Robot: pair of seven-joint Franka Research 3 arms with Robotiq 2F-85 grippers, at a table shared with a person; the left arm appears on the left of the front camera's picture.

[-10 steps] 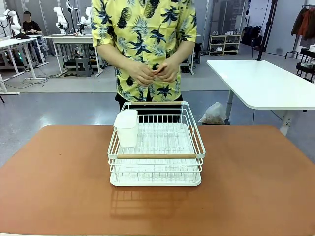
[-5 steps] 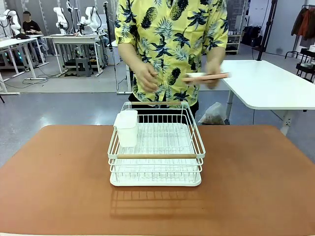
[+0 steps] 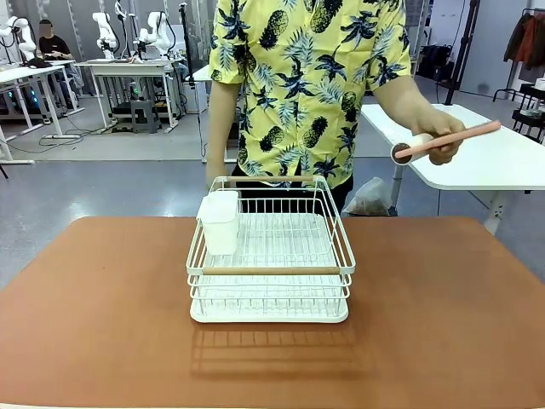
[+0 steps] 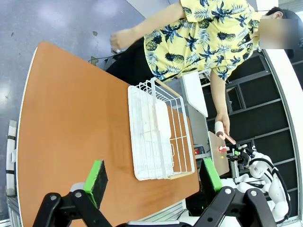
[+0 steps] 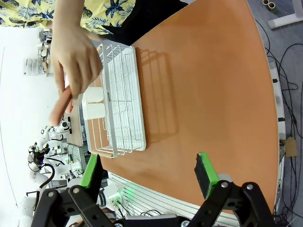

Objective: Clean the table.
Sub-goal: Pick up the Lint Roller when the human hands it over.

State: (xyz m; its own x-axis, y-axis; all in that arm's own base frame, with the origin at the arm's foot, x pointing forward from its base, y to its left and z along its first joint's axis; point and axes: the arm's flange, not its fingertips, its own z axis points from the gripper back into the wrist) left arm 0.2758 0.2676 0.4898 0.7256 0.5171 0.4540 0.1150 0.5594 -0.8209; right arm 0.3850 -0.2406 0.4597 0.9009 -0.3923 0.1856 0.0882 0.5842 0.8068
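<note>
We see the terracotta table (image 3: 443, 298) across the foreground, with a white wire dish rack (image 3: 271, 256) at its middle. Our left gripper (image 4: 154, 177) and right gripper (image 5: 147, 175) hang spread wide and empty above it. A person's hand (image 3: 441, 129) holds what may be a lint roller (image 3: 477, 132).

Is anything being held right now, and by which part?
The person's hand holds a pink-handled roller by its handle, near the roll end. The left gripper and right gripper hold nothing.
</note>
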